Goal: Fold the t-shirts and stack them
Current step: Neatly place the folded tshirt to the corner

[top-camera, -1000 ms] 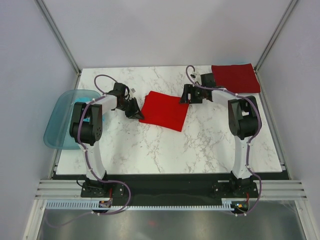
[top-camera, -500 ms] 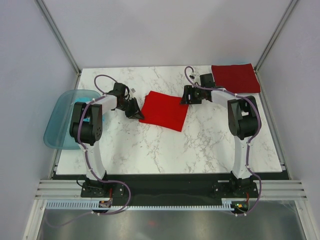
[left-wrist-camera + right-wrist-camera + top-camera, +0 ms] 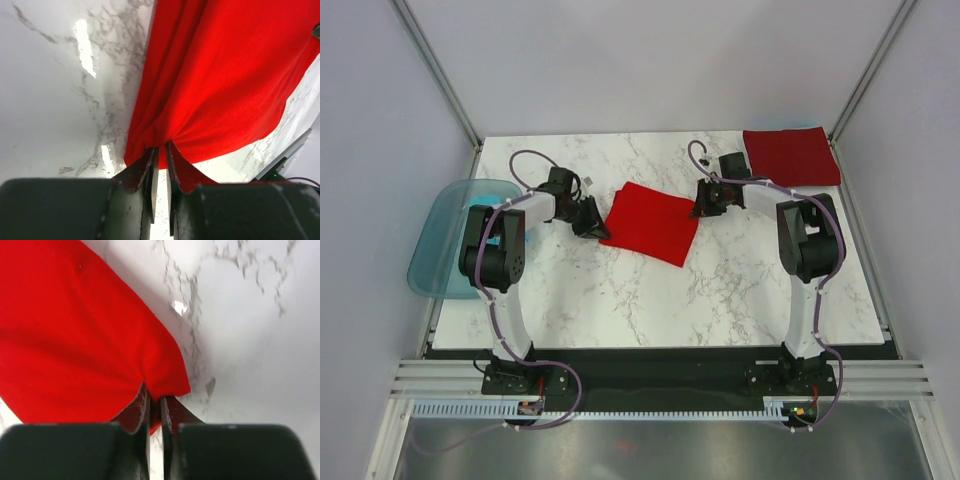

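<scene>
Left pincer (image 3: 161, 146) and right pincer (image 3: 154, 396) each clamped on an edge of the red shirt (image 3: 650, 222) between them. Advise lifting both together, level, cloth kept taut.

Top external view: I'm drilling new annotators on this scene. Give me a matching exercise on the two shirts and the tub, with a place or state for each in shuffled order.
Things:
1. bright red t-shirt
2. crimson t-shirt
3. blue tub

Places or states:
A. at the left edge of the table
B. folded flat at the far right corner
C. mid-table, pinched by the left gripper and the right gripper

Pairs: 1-C, 2-B, 3-A.
</scene>
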Controlling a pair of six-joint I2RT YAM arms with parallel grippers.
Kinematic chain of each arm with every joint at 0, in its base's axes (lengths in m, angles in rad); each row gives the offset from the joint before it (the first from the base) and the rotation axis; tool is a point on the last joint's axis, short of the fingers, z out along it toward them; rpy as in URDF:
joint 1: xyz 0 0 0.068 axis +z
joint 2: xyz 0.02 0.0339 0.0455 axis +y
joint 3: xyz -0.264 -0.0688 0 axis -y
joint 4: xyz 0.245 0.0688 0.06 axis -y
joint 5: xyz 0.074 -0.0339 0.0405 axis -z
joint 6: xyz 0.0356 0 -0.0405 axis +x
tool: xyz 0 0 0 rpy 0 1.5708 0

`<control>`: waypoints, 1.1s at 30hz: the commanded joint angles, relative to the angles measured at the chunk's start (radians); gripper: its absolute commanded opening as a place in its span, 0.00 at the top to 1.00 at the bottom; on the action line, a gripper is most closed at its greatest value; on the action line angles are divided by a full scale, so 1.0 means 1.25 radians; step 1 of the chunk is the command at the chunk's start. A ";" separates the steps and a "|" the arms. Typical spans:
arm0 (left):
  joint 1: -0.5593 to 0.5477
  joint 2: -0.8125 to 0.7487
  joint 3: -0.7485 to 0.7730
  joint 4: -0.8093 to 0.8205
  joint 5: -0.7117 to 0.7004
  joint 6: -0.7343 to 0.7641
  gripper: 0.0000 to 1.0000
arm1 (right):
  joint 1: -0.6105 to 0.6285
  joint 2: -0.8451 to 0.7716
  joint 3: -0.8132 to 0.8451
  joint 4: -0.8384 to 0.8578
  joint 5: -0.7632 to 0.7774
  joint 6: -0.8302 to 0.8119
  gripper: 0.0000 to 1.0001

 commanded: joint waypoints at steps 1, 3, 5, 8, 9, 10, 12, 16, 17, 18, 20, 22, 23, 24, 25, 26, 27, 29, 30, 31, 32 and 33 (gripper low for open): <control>-0.038 -0.007 -0.091 -0.013 -0.112 -0.001 0.80 | 0.006 -0.096 -0.037 -0.052 0.137 -0.045 0.96; -0.067 -0.051 -0.109 -0.009 -0.120 -0.013 0.77 | 0.005 -0.155 -0.043 -0.062 0.194 -0.074 1.00; -0.082 -0.084 -0.129 -0.003 -0.107 -0.026 0.70 | 0.005 -0.197 -0.037 -0.094 0.240 -0.098 1.00; -0.088 -0.165 -0.124 -0.004 -0.060 -0.034 0.63 | 0.005 -0.232 -0.012 -0.151 0.297 -0.138 1.00; -0.087 -0.199 -0.117 -0.005 -0.044 -0.027 0.62 | 0.006 -0.241 -0.005 -0.163 0.328 -0.147 1.00; -0.086 -0.218 -0.100 -0.005 -0.012 -0.025 0.60 | 0.005 -0.251 -0.001 -0.180 0.343 -0.159 1.00; -0.086 -0.247 -0.084 -0.008 0.008 -0.027 0.59 | 0.005 -0.284 0.002 -0.187 0.422 -0.168 1.00; -0.086 -0.310 -0.063 -0.011 0.048 -0.016 0.57 | 0.006 -0.341 0.015 -0.199 0.476 -0.228 1.00; -0.086 -0.316 -0.065 -0.010 0.057 -0.014 0.57 | 0.005 -0.353 0.026 -0.198 0.495 -0.258 1.00; -0.087 -0.321 -0.073 -0.010 0.064 -0.001 0.57 | 0.005 -0.353 0.035 -0.199 0.513 -0.271 1.00; -0.086 -0.332 -0.082 -0.011 0.071 0.013 0.57 | 0.006 -0.349 0.059 -0.206 0.575 -0.299 1.00; -0.086 -0.338 -0.101 -0.011 0.077 0.026 0.57 | 0.006 -0.339 0.093 -0.213 0.610 -0.342 1.00; -0.086 -0.344 -0.107 -0.011 0.083 0.028 0.57 | 0.005 -0.336 0.102 -0.212 0.640 -0.356 1.00; -0.087 -0.347 -0.113 -0.011 0.089 0.038 0.57 | 0.006 -0.332 0.119 -0.213 0.657 -0.381 1.00; -0.087 -0.350 -0.127 -0.011 0.093 0.044 0.57 | 0.005 -0.330 0.127 -0.212 0.672 -0.391 1.00; -0.087 -0.355 -0.133 -0.010 0.091 0.049 0.57 | 0.004 -0.326 0.136 -0.212 0.692 -0.402 1.00; -0.087 -0.359 -0.136 -0.011 0.094 0.055 0.57 | 0.001 -0.327 0.151 -0.209 0.697 -0.411 1.00; -0.087 -0.364 -0.136 -0.010 0.126 0.056 0.57 | 0.000 -0.333 0.156 -0.189 0.714 -0.440 1.00; -0.089 -0.365 -0.134 -0.010 0.133 0.056 0.57 | -0.001 -0.337 0.156 -0.179 0.713 -0.453 1.00; -0.089 -0.369 -0.132 -0.010 0.136 0.058 0.57 | -0.004 -0.341 0.154 -0.153 0.712 -0.476 1.00; -0.090 -0.371 -0.132 -0.010 0.136 0.058 0.57 | -0.006 -0.345 0.152 -0.141 0.708 -0.487 1.00; -0.092 -0.374 -0.129 -0.010 0.137 0.058 0.57 | -0.012 -0.346 0.154 -0.124 0.697 -0.496 1.00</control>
